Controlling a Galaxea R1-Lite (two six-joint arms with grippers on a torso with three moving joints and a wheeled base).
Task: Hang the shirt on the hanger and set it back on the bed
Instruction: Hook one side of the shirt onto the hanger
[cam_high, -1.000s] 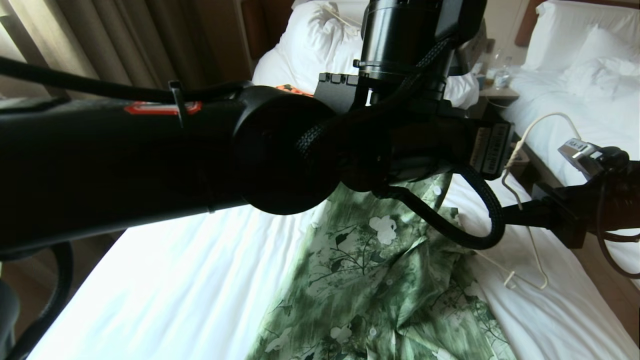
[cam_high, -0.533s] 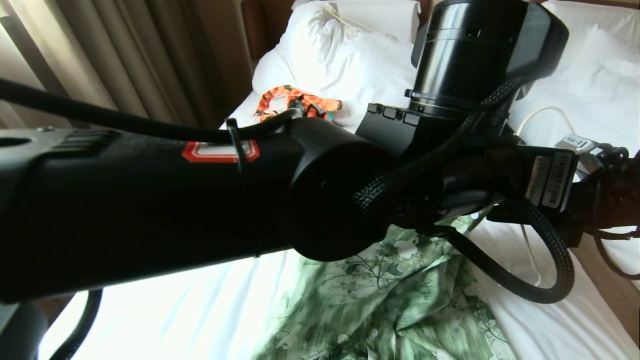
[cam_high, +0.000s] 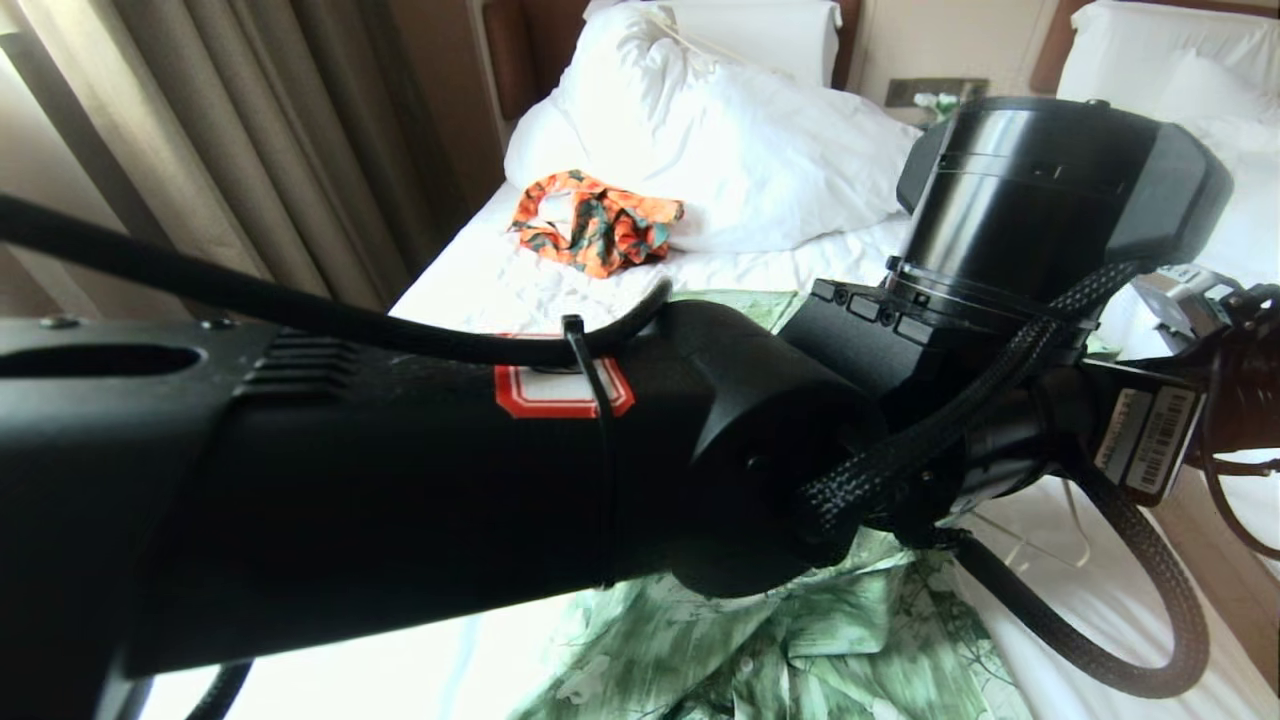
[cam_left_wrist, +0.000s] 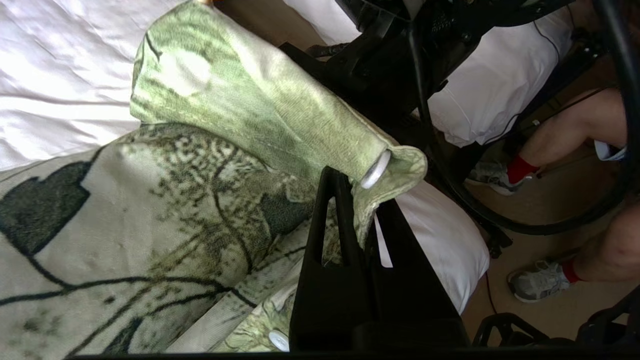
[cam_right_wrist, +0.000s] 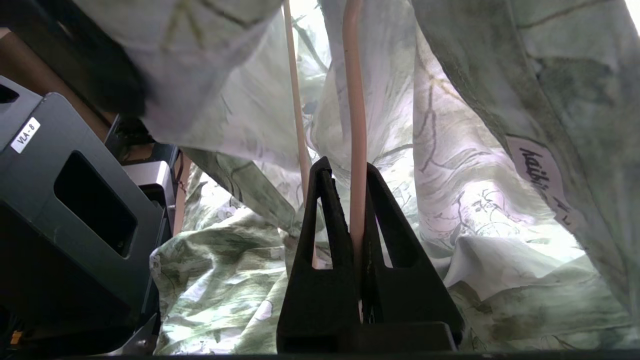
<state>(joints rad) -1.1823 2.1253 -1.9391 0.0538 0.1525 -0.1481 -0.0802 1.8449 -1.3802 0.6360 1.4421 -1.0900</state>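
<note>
Shirt (cam_high: 830, 640): green, floral and vine print, white buttons; lower part crumpled on the bed (cam_high: 450, 290), button edge raised off the sheet

Left gripper (cam_left_wrist: 364, 225): jaws pressed together on the shirt's button placket, one white button (cam_left_wrist: 376, 169) just above the fingertips; the arm crosses most of the head view

Hanger (cam_right_wrist: 356, 125): thin, cream; its rod is pinched between the closed jaws of the right gripper (cam_right_wrist: 356, 195), with shirt fabric draped around and over it; a second, slimmer rod runs just beside

Bed: white wrinkled sheet, large white pillows (cam_high: 740, 140) at the head

Orange patterned garment (cam_high: 595, 222): bunched, lying against the pillows, well apart from the shirt

Curtains (cam_high: 230, 140): beige, beside the bed

Second bed (cam_high: 1170, 50): white, at the far right

Person's legs (cam_left_wrist: 560, 135): red socks, grey shoes, on the floor beside the bed
</note>
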